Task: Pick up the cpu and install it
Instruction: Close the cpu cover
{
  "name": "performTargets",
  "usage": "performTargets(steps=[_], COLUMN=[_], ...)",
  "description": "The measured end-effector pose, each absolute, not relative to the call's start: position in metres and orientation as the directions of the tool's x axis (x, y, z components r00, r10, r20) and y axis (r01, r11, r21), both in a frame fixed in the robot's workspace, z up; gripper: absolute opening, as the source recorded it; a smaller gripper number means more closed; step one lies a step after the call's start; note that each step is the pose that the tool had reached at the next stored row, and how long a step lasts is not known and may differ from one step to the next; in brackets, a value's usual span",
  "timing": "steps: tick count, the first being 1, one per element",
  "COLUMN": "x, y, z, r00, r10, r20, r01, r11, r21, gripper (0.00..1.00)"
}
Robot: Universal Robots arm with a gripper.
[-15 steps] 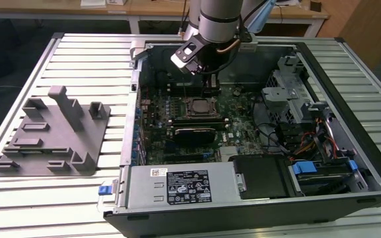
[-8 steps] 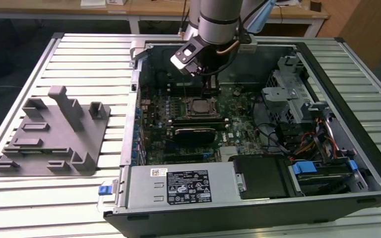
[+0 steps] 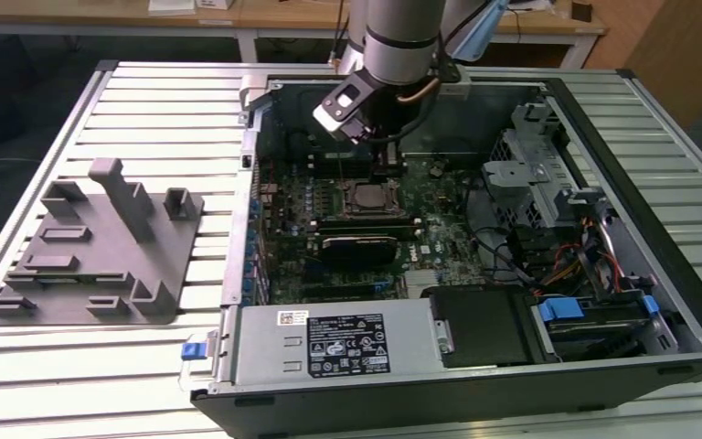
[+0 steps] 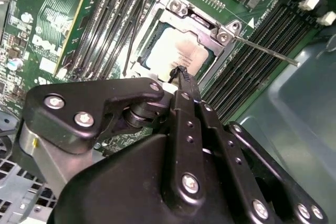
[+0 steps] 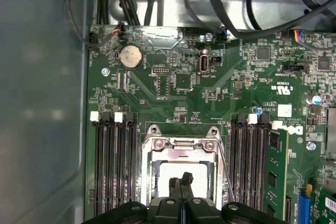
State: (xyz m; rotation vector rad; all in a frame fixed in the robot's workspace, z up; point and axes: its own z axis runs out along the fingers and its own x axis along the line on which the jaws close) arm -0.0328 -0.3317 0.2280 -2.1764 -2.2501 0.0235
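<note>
The cpu [image 4: 176,53] lies flat inside the socket frame [image 4: 202,22] on the motherboard [image 5: 173,93], with its pale metal top facing up. The hand [image 4: 180,73] hangs right over it with the two fingers pressed together, holding nothing. I cannot tell whether the tips touch the chip. In the exterior view the arm [image 3: 394,46] stands at about 12 o'clock of the socket frame. The chip looks light, thin and stiff, with a smooth top. I judge it fragile underneath, so two opposite edges are the place to hold it.

Silver-grey arm [image 3: 398,37] with a black band, matte black end effector [image 4: 181,76] studded with silver screws
</note>
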Motion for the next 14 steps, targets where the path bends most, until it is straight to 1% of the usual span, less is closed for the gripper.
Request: performTargets(steps=[7,14], x=[-0.0330,-0.0332], y=[-0.3317,-0.3317], z=[0.2276,0.2275], r00=[-0.143,-0.227], r10=[0.990,0.974], r20=[-0.002,-0.002], r01=[0.990,0.974], r11=[0.142,0.227], r21=[-0.018,-0.018], gripper=[0.11,0.11])
